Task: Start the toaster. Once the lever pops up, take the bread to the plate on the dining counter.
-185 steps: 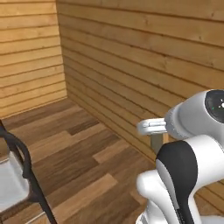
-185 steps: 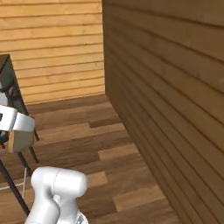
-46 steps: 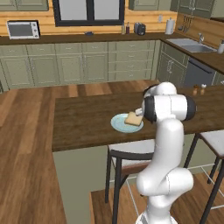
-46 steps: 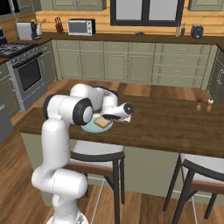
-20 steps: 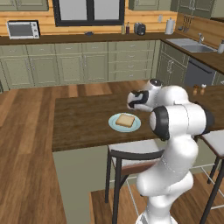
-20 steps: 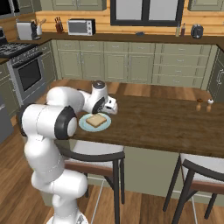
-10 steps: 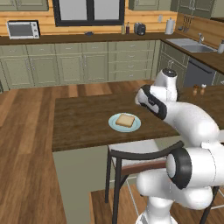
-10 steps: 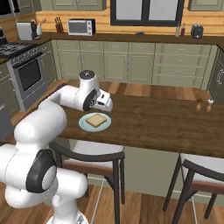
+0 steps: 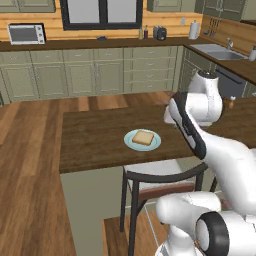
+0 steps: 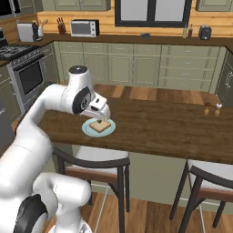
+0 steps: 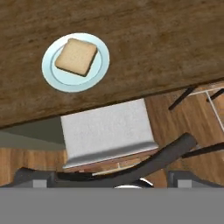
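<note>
With the bread (image 11: 77, 56) lying flat on the plate (image 11: 99, 72) at ten o'clock, the dining counter (image 9: 95, 140) delivery looked complete; the gripper (image 10: 101, 111) stood open, empty.

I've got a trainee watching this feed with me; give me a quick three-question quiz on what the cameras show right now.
1. True or false: the bread lies on the plate.
2. Multiple choice: what does the plate rest on? A) the dining counter B) a chair seat C) the floor
3. Fill in: in the hand view, the chair sits tucked at the counter's ____, below the plate.

Key: 1 true; 2 A; 3 edge.
</note>
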